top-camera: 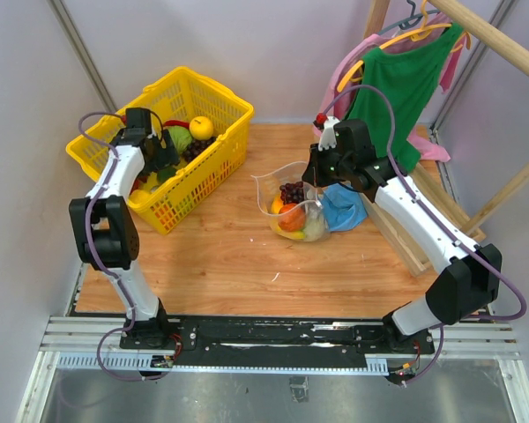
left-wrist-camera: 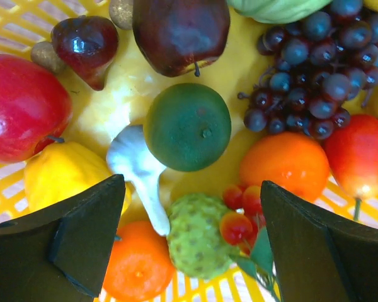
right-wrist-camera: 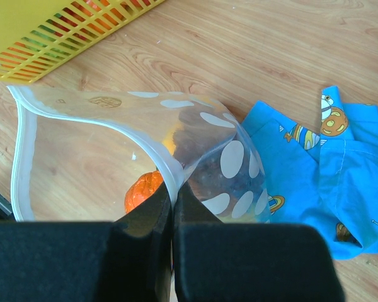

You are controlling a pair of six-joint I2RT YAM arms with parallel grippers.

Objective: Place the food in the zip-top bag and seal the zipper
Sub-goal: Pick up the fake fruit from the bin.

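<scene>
The yellow mesh basket point(top-camera: 222, 132) at the back left holds toy food. My left gripper point(top-camera: 163, 160) hangs inside it, open and empty point(left-wrist-camera: 190, 189), over a bumpy green fruit point(left-wrist-camera: 198, 236), a cluster of red cherries point(left-wrist-camera: 239, 214), an orange point(left-wrist-camera: 138, 267) and a dark green round fruit point(left-wrist-camera: 188, 127). Purple grapes point(left-wrist-camera: 315, 69) lie to the upper right. The zip-top bag point(top-camera: 286, 198) stands mid-table with its mouth open, with grapes and an orange point(right-wrist-camera: 142, 189) inside. My right gripper point(right-wrist-camera: 174, 189) is shut on the bag's zipper strip point(right-wrist-camera: 113, 129).
A blue printed cloth point(right-wrist-camera: 327, 163) point(top-camera: 344, 207) lies right of the bag, under my right arm. A green shirt on a hanger point(top-camera: 406, 70) and a wooden rack point(top-camera: 423, 233) stand at the back right. The basket's wall point(right-wrist-camera: 63, 31) is to the left of the bag.
</scene>
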